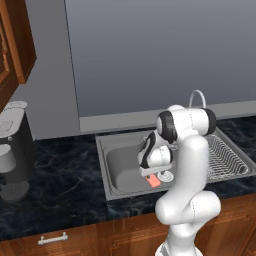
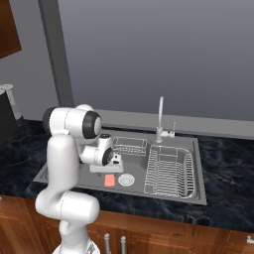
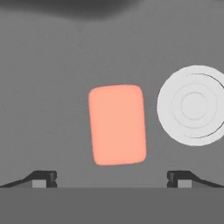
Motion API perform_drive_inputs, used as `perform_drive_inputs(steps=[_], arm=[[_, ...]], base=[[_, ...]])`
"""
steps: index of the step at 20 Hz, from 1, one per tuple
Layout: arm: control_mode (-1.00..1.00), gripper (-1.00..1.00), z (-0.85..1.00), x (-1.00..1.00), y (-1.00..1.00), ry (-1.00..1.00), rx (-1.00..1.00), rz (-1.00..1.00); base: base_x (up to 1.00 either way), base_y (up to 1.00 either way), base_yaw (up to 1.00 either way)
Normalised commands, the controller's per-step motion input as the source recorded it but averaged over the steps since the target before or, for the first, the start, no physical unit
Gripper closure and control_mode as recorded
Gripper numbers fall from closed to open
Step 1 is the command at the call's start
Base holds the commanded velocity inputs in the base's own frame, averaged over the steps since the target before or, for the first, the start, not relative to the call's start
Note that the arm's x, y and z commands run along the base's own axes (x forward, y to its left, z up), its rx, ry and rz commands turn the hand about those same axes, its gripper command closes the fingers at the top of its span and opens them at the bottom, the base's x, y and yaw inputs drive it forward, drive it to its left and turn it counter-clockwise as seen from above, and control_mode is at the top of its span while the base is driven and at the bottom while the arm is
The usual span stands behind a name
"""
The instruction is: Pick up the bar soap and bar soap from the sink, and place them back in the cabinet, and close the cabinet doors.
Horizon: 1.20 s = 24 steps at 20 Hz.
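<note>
Dark marbled surface carries the sink, a grey metal basin under the big grey wall panel. Reddish-brown cabinet shows at upper left of the left base view, well apart from the sink; can't tell from here if its doors are open. Wire dish rack fills the right part of the basin, small wire basket sits at the back, faucet rises behind them.

The arm is folded down over the basin with the gripper pointing at the floor of the sink. One bar soap lies flat on the basin floor, just beside the round drain and apart from it. A second bar I can't locate in these pictures.

Gripper: fingers spread wide, holding nothing; hand view shows the two tips standing either side of the bar, not touching it.

Step in hand, my read: reach for the first pickup, hovering above the soap. Task is early, nothing stowed yet.

Next move calls for a straight drop until the tips straddle the bar's short width, then closing. The bar is flat and low, so go nearly to the basin floor.
</note>
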Motion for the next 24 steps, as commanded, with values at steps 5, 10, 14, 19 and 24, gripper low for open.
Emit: perform_drive_inputs(steps=[5,10,14,19,24], arm=[[-1.00,-1.00,-0.19,0.23,0.00,0.03,0.00,0.01],[-1.00,-1.00,-0.16,0.11,0.00,0.06,0.00,0.00],[-1.00,-1.00,-0.12,0.00,0.00,0.07,0.00,0.00],[-1.00,-1.00,-0.10,0.03,0.00,0.05,0.00,0.00],[-1.00,-1.00,-0.16,0.05,0.00,0.07,0.00,0.00]], base=[[0.00,0.00,0.00],[0.00,0.00,0.00],[0.00,0.00,0.00],[0.00,0.00,0.00],[0.00,0.00,0.00]])
